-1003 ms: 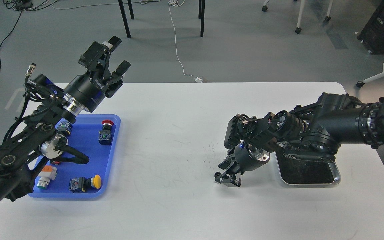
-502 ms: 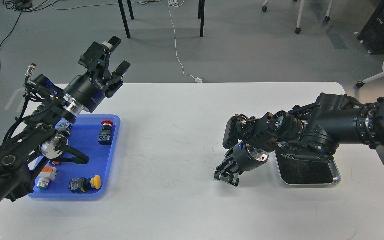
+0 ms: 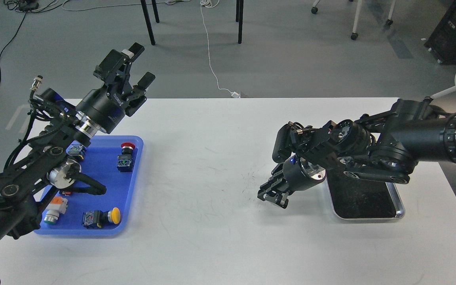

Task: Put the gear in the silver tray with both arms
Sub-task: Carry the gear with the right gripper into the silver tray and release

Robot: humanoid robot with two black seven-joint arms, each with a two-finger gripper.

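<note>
Head view: the silver tray (image 3: 398, 204) rests on the white surface (image 3: 212, 166) at my right side, and its dark bottom shows no part lying in it, so I judge that the placing step is not yet done. My right gripper (image 3: 272, 194) hangs just above the surface with its tip pointing away from the tray; the tray lies behind the jaws, just beyond the wrist, partly under my right forearm. The right jaws stand close together, but they are seen dark and small, so I cannot tell whether they are fully closed or whether a gear is held between them; no gear can be made out anywhere in this view. My left gripper (image 3: 133, 69) is raised above the far edge of the surface with its jaws spread wide and nothing between them. Below and behind those jaws, under the left arm, is the blue tray (image 3: 133, 186), which holds several small push-button parts. What remains, as I judge it: bring the right jaws back over the silver tray and deposit the part there.
</note>
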